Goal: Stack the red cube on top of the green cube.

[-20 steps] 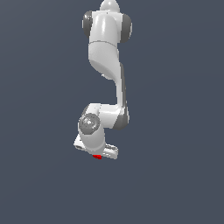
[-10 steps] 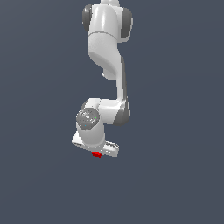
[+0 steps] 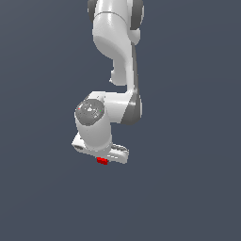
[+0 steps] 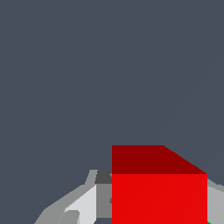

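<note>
In the exterior view the red cube (image 3: 102, 161) shows as a small red patch under the white hand of the arm. My gripper (image 3: 103, 159) is shut on it. The wrist view shows the same red cube (image 4: 159, 192) filling the space between the grey fingers (image 4: 81, 206), which press on its sides. A thin sliver of the green cube (image 4: 209, 222) peeks out at the picture's edge beside the red one. In the exterior view the green cube is hidden by the arm.
The floor (image 3: 188, 188) is a plain dark grey-blue surface all around. The white arm (image 3: 115, 42) rises from the hand toward the exterior view's top.
The arm has shifted slightly up and toward the exterior view's left, carrying the red cube along with it.
</note>
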Tool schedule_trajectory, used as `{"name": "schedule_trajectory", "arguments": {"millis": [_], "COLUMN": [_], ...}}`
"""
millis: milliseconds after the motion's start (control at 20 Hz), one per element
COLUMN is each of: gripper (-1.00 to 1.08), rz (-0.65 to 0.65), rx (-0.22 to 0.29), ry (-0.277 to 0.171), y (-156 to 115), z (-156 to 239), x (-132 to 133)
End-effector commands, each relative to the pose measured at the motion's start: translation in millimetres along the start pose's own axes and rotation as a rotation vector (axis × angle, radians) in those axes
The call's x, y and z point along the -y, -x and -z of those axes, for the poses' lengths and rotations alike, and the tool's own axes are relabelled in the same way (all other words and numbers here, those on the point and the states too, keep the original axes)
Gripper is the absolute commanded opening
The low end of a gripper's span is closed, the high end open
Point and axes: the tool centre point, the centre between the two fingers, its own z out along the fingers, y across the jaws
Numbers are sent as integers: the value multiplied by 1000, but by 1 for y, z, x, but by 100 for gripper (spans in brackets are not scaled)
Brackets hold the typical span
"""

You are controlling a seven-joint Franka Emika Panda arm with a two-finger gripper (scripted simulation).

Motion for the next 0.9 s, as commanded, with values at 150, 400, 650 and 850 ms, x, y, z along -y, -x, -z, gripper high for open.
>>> {"name": "schedule_trajectory", "arguments": {"millis": [150, 400, 650, 850], "gripper": [-100, -100, -100, -100], "rz": [0, 0, 0, 0], "rx": [1, 0, 0, 0], "ry": [0, 0, 0, 0], "y": [-1, 0, 5, 14], "z": [9, 8, 6, 2], "x": [0, -1, -6, -15]}}
